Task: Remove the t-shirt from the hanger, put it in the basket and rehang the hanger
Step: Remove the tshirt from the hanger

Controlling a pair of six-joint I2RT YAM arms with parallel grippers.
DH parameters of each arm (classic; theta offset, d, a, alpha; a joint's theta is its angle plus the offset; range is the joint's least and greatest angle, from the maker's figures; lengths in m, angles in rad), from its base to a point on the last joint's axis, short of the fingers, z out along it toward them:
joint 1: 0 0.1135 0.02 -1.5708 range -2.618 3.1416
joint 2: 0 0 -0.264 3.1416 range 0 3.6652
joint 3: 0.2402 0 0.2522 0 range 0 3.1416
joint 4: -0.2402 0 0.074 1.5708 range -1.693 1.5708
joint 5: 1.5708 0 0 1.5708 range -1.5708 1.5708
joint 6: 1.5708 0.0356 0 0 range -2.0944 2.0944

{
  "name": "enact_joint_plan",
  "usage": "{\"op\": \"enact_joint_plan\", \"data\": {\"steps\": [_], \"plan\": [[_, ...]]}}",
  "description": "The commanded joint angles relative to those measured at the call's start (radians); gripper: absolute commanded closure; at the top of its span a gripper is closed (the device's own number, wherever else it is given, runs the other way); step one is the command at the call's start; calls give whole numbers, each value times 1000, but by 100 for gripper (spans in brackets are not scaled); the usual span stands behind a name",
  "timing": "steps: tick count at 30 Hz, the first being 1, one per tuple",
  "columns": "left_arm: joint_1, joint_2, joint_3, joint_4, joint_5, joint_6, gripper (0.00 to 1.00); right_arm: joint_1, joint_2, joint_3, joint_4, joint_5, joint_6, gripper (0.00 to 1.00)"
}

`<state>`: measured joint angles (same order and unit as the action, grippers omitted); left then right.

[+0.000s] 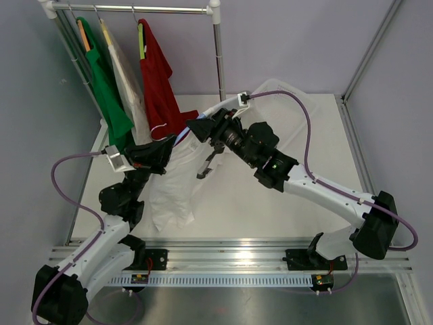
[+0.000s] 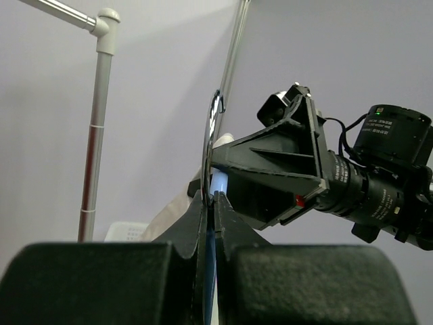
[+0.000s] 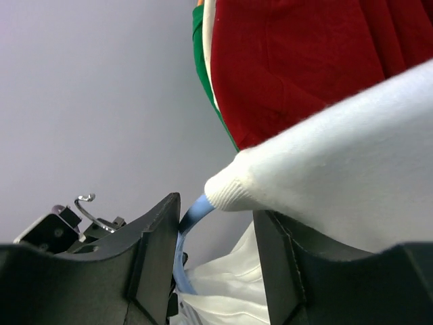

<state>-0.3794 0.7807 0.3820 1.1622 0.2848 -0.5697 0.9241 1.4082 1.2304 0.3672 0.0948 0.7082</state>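
Observation:
A white t-shirt (image 1: pixel 172 193) hangs down to the table from a light-blue hanger (image 2: pixel 220 183). My left gripper (image 1: pixel 168 146) is shut on that hanger just below its metal hook (image 2: pixel 208 135). My right gripper (image 1: pixel 200 128) faces it from the right, jaws apart. In the right wrist view the right gripper (image 3: pixel 216 205) straddles the hanger's blue arm (image 3: pixel 191 213) and the ribbed edge of the t-shirt (image 3: pixel 338 156). The blue arm lies against the left finger (image 3: pixel 155 257); the cloth reaches the right one.
A clothes rack (image 1: pixel 135 9) at the back left carries a green (image 1: pixel 108 88), a beige (image 1: pixel 128 84) and a red garment (image 1: pixel 157 74) close behind both grippers. A white plastic basket (image 1: pixel 284 91) sits at the table's back right.

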Motion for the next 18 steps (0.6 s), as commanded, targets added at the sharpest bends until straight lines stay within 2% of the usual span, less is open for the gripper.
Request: {"op": "enact_joint_plan", "data": {"steps": [1,4,6,7,9,10,13,18], "plan": [[-6,-27,20,159,13,13,100,7,-9,34,10,86,19,46],[-6,-52,17,123,27,22,100,7,-12,40,6,112,17,48],[-4,-75,15,102,34,36,100,7,-12,47,-7,118,17,56],[-6,-83,15,82,33,40,100,7,-14,49,-8,118,19,69],[-6,-92,18,61,40,54,100,7,-15,57,-17,120,19,83],[-6,-95,24,41,40,57,100,7,-15,60,-19,118,17,93],[-6,-95,34,19,59,59,100,7,-11,80,-36,112,14,100],[-6,-95,34,-10,71,74,100,7,3,104,-56,108,4,100]]}}
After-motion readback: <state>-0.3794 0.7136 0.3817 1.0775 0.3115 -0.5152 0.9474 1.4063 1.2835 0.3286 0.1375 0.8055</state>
